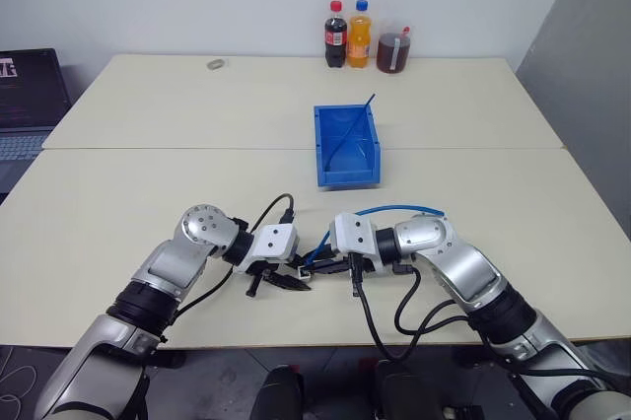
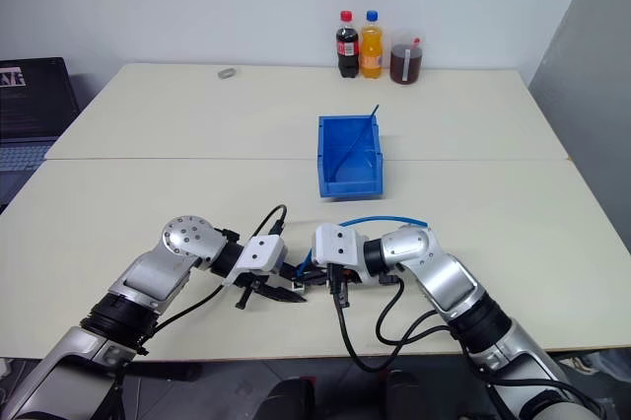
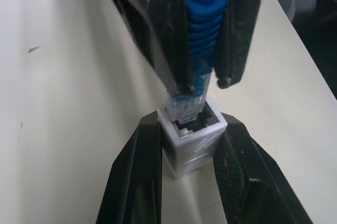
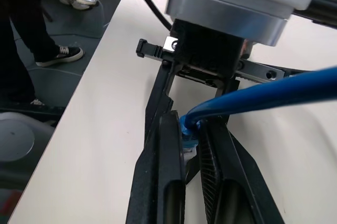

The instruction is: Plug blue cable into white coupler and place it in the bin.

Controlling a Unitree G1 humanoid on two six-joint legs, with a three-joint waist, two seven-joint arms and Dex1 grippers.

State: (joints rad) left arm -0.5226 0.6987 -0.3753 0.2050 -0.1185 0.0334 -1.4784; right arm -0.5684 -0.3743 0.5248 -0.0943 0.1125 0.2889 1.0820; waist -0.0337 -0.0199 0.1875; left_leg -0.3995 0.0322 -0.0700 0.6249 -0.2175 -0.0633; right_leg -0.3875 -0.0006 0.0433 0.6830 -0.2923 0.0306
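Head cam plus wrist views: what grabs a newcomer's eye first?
At the table's near edge the two arms meet: the left pincer clamps the white coupler and the right pincer presses the blue cable with its clear plug at the socket mouth. Behind them, mid-table, stands the bin, and two drink bottles and a jug of dark liquid line the far edge.

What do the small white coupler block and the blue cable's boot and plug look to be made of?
The small white boxy coupler: apparently moulded plastic, slightly glossy, with crisp edges. The light-blue cable: ribbed boot looks like soft rubbery plastic, matte; its plug tip is clear hard plastic, wires visible inside.
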